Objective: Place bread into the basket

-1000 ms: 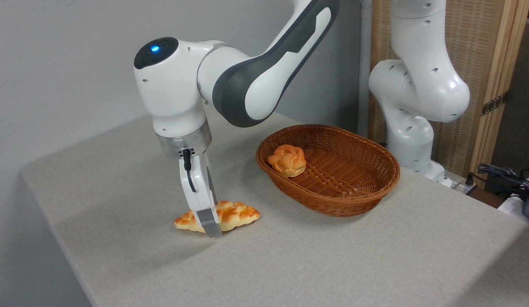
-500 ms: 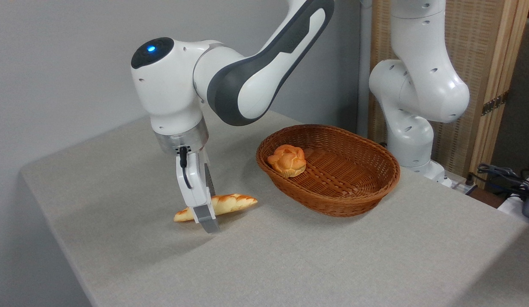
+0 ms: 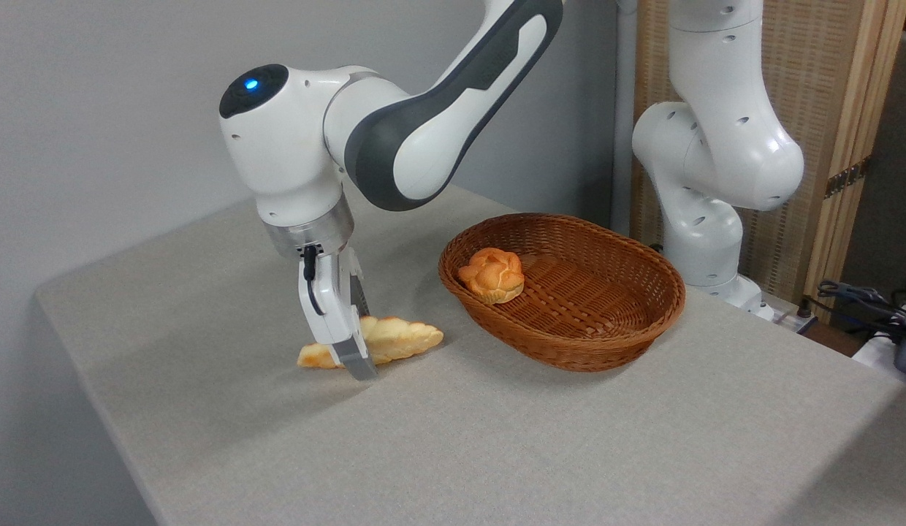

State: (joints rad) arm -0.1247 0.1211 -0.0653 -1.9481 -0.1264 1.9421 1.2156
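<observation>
While the jaws pinch the bread (image 3: 394,340) mid-length, lift level and clear the rim of the basket (image 3: 562,354) beside them.

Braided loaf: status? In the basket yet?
Not yet. Done: the gripper has reached the bread and straddles its middle. In hand: grasp and lift; whether the loaf has cleared the table is unclear. Left: carry it right into the basket, which holds only a small bun.
</observation>
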